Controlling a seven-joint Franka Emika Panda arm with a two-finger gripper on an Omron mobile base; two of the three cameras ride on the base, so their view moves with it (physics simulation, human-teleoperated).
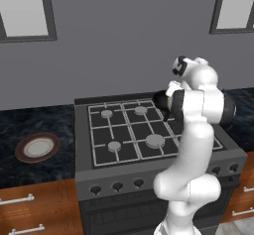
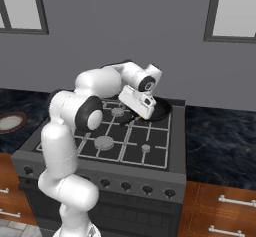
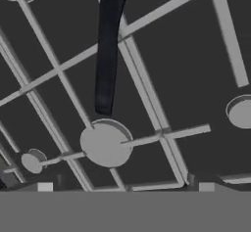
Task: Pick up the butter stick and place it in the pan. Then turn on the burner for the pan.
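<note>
Butter, the small pale-yellow stick, cannot be made out; it may lie in the small round black frying pan (image 2: 159,110) at the stove's far right corner, but the arm hides the pan's inside. As a judgement, such a stick is light, soft and greasy, best pinched across its long flat sides. The pan's short black handle (image 3: 109,50) reaches over the grey burner grate (image 3: 147,99). Whether the fingers stand wide or narrow I cannot tell. A round brown-rimmed white plate (image 1: 37,147) rests on the dark countertop.
</note>
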